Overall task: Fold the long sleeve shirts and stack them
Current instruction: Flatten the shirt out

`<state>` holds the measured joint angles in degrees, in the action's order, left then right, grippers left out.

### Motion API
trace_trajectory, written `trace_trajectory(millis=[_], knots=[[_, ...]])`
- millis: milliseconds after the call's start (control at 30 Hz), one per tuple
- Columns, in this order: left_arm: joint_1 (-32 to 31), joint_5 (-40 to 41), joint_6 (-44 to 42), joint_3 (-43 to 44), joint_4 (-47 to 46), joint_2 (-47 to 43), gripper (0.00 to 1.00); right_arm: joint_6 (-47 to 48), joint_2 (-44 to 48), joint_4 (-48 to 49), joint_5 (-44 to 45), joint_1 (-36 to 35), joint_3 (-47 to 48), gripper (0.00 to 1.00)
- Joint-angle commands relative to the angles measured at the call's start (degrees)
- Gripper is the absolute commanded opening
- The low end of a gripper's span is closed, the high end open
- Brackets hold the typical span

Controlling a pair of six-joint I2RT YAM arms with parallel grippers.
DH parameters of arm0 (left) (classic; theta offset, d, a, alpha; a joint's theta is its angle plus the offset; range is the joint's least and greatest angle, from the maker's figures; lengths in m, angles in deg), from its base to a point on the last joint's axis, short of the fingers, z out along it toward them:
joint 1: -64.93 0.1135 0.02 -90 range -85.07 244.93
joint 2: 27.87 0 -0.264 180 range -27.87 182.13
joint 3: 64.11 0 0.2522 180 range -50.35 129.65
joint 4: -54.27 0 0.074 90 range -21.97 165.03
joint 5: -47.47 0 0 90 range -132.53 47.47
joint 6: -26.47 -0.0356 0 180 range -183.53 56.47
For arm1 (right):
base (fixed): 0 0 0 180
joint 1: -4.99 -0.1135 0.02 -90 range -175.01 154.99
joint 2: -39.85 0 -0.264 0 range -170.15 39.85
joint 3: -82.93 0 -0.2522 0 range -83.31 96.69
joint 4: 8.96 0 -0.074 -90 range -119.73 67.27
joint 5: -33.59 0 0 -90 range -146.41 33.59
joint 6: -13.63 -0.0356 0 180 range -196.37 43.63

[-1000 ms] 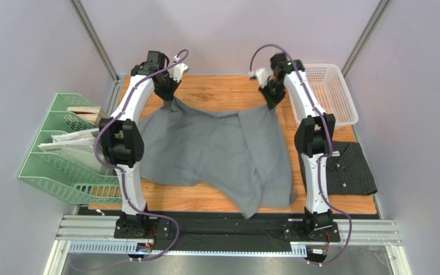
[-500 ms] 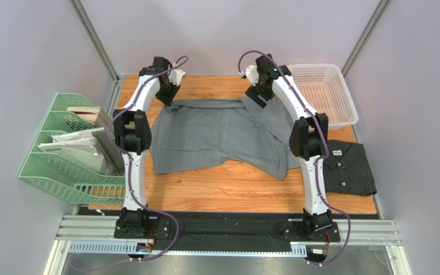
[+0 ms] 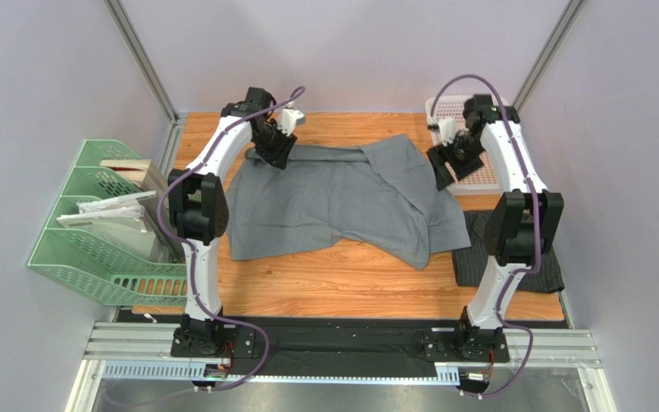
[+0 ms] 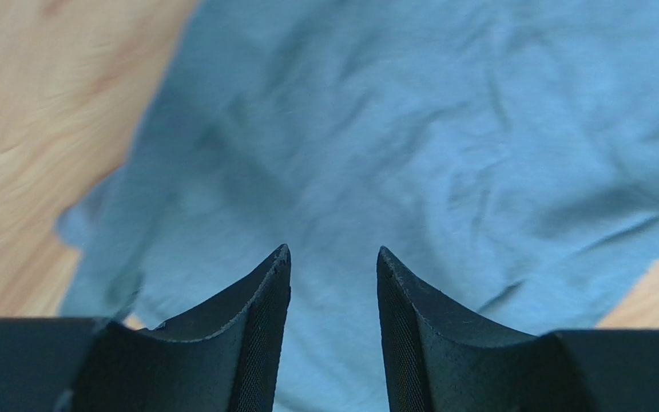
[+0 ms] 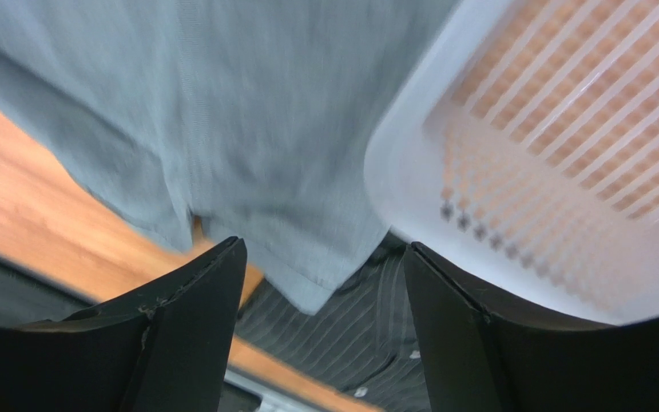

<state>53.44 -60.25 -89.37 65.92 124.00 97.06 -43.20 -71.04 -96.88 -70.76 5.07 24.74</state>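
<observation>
Top external view: the left tool [image 3: 274, 153] hangs over the far left corner of the grey shirt [image 3: 333, 202], fingers spread, nothing between them. That shirt lies rumpled across the desk [image 3: 350, 283]. The right tool [image 3: 445, 167], spread wide and empty, hovers by the white basket [image 5: 402, 163]. The pinstriped shirt [image 3: 550, 268] lies folded at the right edge.

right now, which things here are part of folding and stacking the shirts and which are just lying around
Part of the job:
- grey long sleeve shirt, spread out in the middle
- dark pinstriped shirt, at the right side, partly hidden

Just lying about:
- white mesh basket, far right corner
- green file trays, off the left side
</observation>
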Motion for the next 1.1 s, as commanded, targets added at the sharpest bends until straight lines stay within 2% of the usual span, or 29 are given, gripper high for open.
trace_trajectory(millis=[0, 133, 267, 400, 633, 800, 833, 867, 933, 967, 1000, 1067], knots=[[0.24, -6.19, -0.34, -1.57, 2.30, -3.28, 0.49, 6.20, 7.59, -11.90, 0.02, 1.25, -9.59, 0.73], [0.32, -6.63, -0.26, -3.76, 2.40, -4.77, 0.48, 4.72, 11.74, -7.52, 3.27, 1.15, -20.48, 0.72], [0.24, -6.45, 0.01, -7.01, 1.17, -6.79, 0.48, -1.86, 17.89, 3.90, 7.05, 3.17, -29.53, 0.70], [0.24, -6.37, 0.09, -9.48, 0.73, -8.29, 0.48, -6.27, 22.55, 12.17, 6.35, 5.89, -36.84, 0.70], [0.32, -5.84, -0.43, -10.19, 1.25, -9.17, 0.48, -9.25, 19.05, 17.36, 3.01, 8.36, -41.08, 0.75], [0.41, -5.66, -0.87, -9.92, 1.69, -9.26, 0.48, -11.02, 15.10, 17.64, -0.33, 8.54, -39.32, 0.68], [0.41, -5.75, -1.05, -9.75, 1.78, -9.26, 0.48, -11.02, 14.74, 17.64, -0.42, 8.71, -39.58, 0.66], [0.41, -5.75, -0.96, -9.74, 1.61, -9.26, 0.48, -10.76, 14.65, 17.46, -1.20, 8.71, -39.67, 0.53], [0.32, -5.75, -0.96, -9.83, 1.69, -9.26, 0.48, -10.75, 14.48, 16.59, -2.17, 9.06, -39.32, 0.36], [0.41, -5.84, -1.05, -9.92, 1.60, -9.26, 0.48, -10.67, 14.48, 15.89, -3.04, 9.06, -38.97, 0.13], [0.50, -6.01, -1.05, -10.09, 1.60, -9.26, 0.48, -10.41, 14.65, 14.23, -3.49, 9.15, -38.62, 0.03], [0.67, -5.93, -1.05, -10.45, 1.34, -9.26, 0.48, -10.05, 17.01, 12.55, -5.93, 9.33, -37.48, 0.00]])
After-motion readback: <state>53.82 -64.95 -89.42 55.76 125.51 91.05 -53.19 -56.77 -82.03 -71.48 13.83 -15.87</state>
